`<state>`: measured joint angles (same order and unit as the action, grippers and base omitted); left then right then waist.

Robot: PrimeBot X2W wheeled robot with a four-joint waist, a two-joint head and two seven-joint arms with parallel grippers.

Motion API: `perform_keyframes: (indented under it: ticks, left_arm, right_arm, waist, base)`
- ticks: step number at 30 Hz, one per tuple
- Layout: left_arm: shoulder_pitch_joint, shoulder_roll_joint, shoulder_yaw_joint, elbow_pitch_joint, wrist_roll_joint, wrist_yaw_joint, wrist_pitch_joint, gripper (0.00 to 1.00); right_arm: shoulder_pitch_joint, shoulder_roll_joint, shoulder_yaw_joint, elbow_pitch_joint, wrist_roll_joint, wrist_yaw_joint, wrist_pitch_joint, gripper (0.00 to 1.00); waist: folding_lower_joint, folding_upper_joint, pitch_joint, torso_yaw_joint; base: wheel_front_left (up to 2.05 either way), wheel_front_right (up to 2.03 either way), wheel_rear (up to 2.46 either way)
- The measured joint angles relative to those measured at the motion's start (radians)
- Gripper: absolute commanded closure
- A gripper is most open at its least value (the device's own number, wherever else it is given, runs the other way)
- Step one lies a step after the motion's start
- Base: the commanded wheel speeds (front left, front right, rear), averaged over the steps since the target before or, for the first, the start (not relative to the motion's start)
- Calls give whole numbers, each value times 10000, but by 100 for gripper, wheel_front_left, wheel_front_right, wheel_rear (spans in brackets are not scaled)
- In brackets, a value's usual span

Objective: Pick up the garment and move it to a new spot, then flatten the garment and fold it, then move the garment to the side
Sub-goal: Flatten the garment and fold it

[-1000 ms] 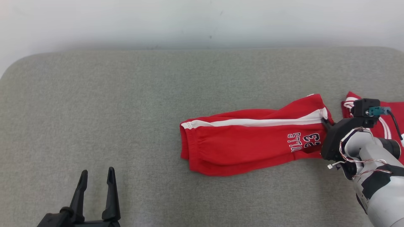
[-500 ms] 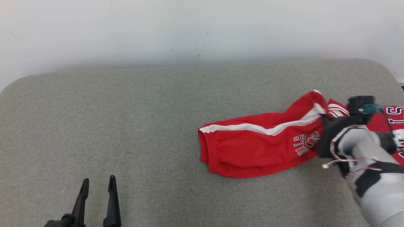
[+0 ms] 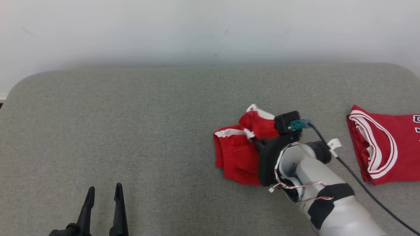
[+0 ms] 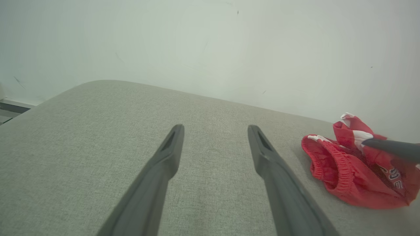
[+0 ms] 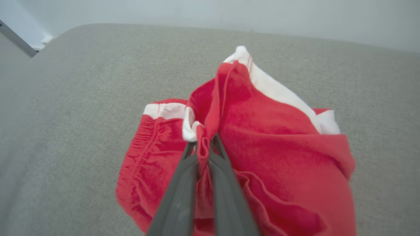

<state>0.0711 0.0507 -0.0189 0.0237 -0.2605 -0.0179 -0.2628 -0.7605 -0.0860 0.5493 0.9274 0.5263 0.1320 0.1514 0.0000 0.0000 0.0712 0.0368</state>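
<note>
Right pincer (image 5: 203, 143), pinched tight on the red shorts (image 3: 233, 157), had pulled one end over the other, so the fold looked half done. Left pincer (image 3: 104, 191) stood spread wide, empty.

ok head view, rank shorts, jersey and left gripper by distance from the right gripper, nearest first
1. red shorts, pinched in the right gripper.
2. red jersey, off to its right.
3. left gripper, far lower left.

Red shorts (image 3: 233, 156) with white side stripes; a red jersey (image 3: 405, 150) banded white at its edges; a speckled grey cushion (image 3: 131, 124).
</note>
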Motion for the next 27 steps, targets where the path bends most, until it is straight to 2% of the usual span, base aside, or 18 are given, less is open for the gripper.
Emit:
perform_keyframes:
  ticks: [11, 12, 13, 17, 20, 23, 26, 27]
  left_arm:
    - [-1, 0, -71, 12, -54, 15, 0, 0]
    - [-1, 0, -86, 13, -56, 17, 0, 0]
    - [-1, 0, -96, 17, -61, 35, 0, 0]
    - [8, 0, -125, 33, -119, 61, 0, 0]
    - [152, 0, -102, 21, -138, 104, 0, 0]
    - [189, 0, -109, -19, -138, 150, 0, 0]
    - [194, 2, -161, -58, -136, 174, 0, 0]
    - [193, 2, -178, -69, -136, 176, 0, 0]
  right_arm:
    - [522, 316, -142, -767, -353, 0, 616, 100]
    - [569, 334, -190, -813, -353, 0, 656, 57]
    - [616, 334, -224, -882, -353, 0, 698, 0]
    - [888, 343, -357, -1737, 500, 0, 679, 0]
    - [962, 359, -821, -2713, 1206, 0, 251, 0]
    - [997, 316, -1476, -3116, 853, 0, -226, 0]
    - [1361, -100, -2190, -3321, 125, 0, -554, 0]
    - [1542, -316, -2345, -3319, -247, 0, -610, 14]
  waist:
    - [0, 1, 45, 317]
    - [0, 1, 44, 337]
    - [0, 1, 41, 354]
    - [0, 0, 3, 377]
    - [0, 0, -77, 296]
    - [0, 0, -153, 220]
    - [0, 0, -233, 178]
    - [-1, 0, -246, 171]
  base:
    - [0, 0, 0]
    - [0, 0, 0]
    - [0, 0, 0]
    - [0, 0, 0]
    - [0, 0, 0]
    - [0, 0, 0]
    - [0, 0, 0]
    - [0, 0, 0]
